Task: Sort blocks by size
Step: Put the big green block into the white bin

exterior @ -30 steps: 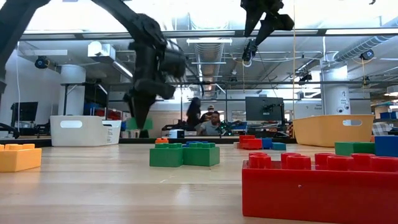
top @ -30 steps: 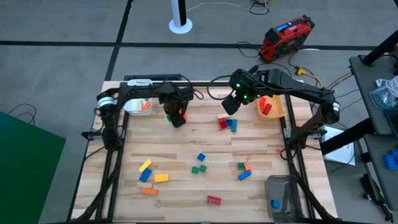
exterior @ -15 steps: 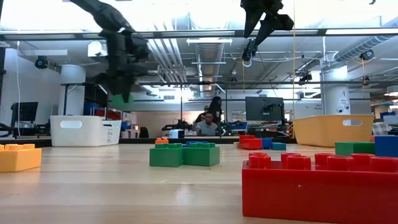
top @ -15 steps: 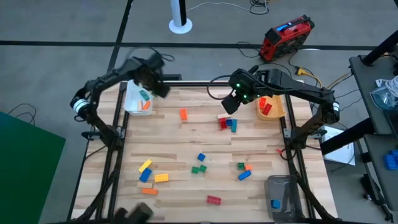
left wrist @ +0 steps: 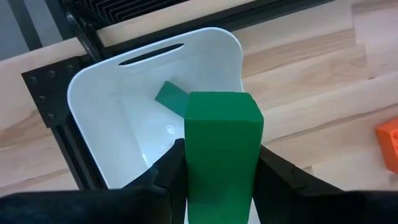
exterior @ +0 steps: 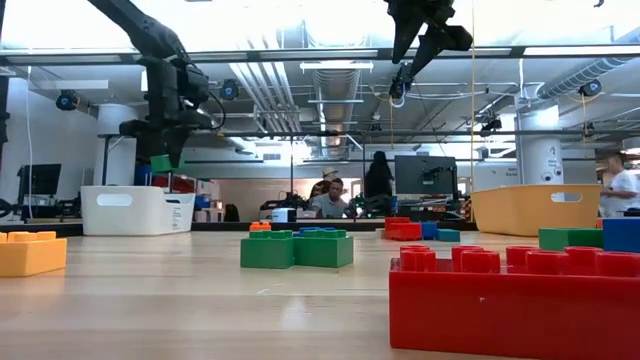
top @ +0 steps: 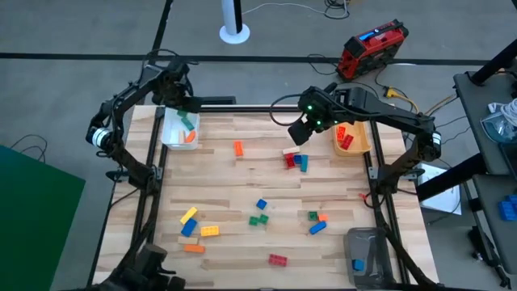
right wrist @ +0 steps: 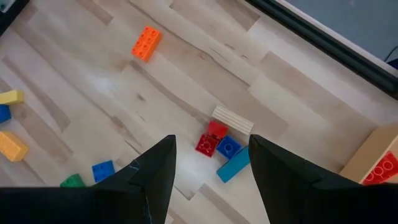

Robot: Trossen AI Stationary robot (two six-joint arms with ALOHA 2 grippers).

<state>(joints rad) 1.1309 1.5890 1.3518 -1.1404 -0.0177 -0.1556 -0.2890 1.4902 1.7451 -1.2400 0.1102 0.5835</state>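
Plainly, most of the sorting remains: the wooden surface (top: 242, 182) carries many loose blocks (top: 258, 212), while the white bin (top: 171, 136), orange-yellow bin (top: 361, 144) and grey bin (top: 367, 246) hold only a few. The left end effector (left wrist: 217, 171), clamped on a green block (left wrist: 222, 143), hangs above the white bin; the right end effector (right wrist: 211, 158), fingers apart and empty, hovers over a red-blue cluster (right wrist: 222, 148).

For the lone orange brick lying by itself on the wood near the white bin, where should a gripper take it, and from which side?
The small orange studded plastic brick lies flat and alone on the wooden table, nothing touching it. Probably best to come straight down from above and close the fingers across its two long side walls, at mid-length. In the high view its long axis runs roughly away from the front edge, so the gripper should turn to span the narrow width.
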